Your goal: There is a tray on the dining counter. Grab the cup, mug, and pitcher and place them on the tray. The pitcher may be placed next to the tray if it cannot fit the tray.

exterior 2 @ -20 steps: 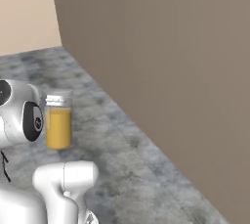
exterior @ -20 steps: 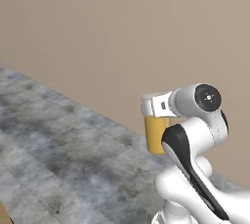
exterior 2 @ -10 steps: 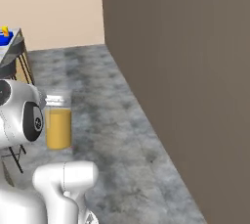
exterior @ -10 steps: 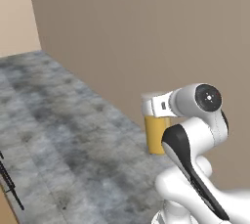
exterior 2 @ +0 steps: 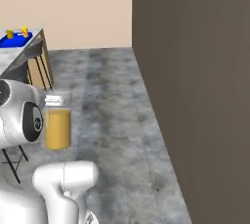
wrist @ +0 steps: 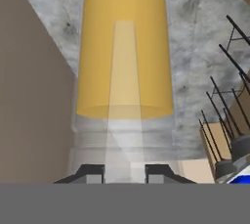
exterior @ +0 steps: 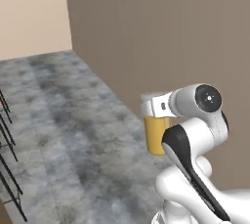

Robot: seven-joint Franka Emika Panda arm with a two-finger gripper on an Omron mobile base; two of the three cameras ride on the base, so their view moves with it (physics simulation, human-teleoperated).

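since the earlier frames the base has turned, so the dining counter (exterior 2: 19,54) with the tray (exterior 2: 13,38) now appears at 10 o'clock. gripper (wrist: 125,171) is closed on the pitcher (wrist: 125,52) (juice part far from the hand), above the floor (exterior: 63,135).

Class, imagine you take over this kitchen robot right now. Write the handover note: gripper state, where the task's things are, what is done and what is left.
Gripper: shut on the pitcher, carried upright above the floor, orange juice in its lower part.
Tray: on the dining counter, far left in the right base view. Two small yellow items stand on it, too small to tell apart, probably the cup and mug.
Done: pitcher picked up.
Left: drive to the counter and set the pitcher on the tray, or beside it if it will not fit.
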